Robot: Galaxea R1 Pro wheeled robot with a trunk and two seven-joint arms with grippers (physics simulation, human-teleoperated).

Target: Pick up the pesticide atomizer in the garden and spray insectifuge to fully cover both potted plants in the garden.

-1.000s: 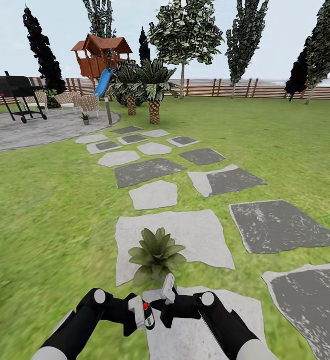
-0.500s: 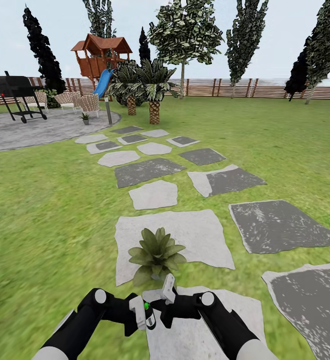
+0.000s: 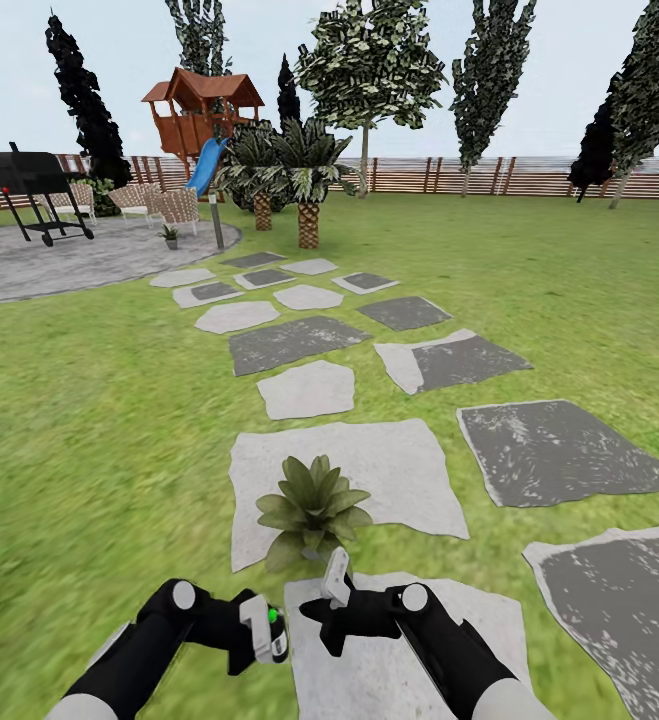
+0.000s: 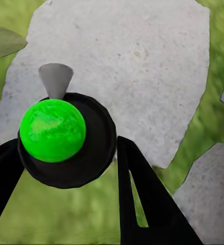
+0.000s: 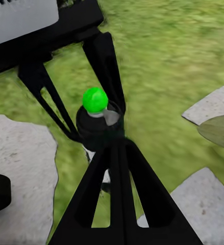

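Note:
In the head view my left gripper (image 3: pixel 267 630) is shut on the pesticide atomizer (image 3: pixel 269 626), a small dark bottle whose top glows green. The left wrist view looks down on the atomizer (image 4: pixel 53 130), showing a green ball, a black body and a grey nozzle cone, with a black finger (image 4: pixel 140 196) on either side. My right gripper (image 3: pixel 334 592) hangs just right of it, shut on nothing; its fingers (image 5: pixel 117 168) meet in front of the atomizer (image 5: pixel 95 122). One potted plant (image 3: pixel 312 510) sits on a pale stepping stone just ahead of both grippers. The other potted plant (image 3: pixel 170 236) stands far off on the round paved patch.
Grey stepping stones (image 3: pixel 307 388) lead across the lawn toward the paved patch (image 3: pixel 69 260). A black grill (image 3: pixel 34 185), wicker chairs (image 3: pixel 159 203), a bollard lamp (image 3: pixel 216 220), palms (image 3: pixel 307 180), a wooden playhouse (image 3: pixel 201 110) and a slatted fence (image 3: pixel 469 175) lie beyond.
The light on the atomizer's top went from red to green. My left arm then drew the atomizer left and lower, away from the right gripper, which stayed put.

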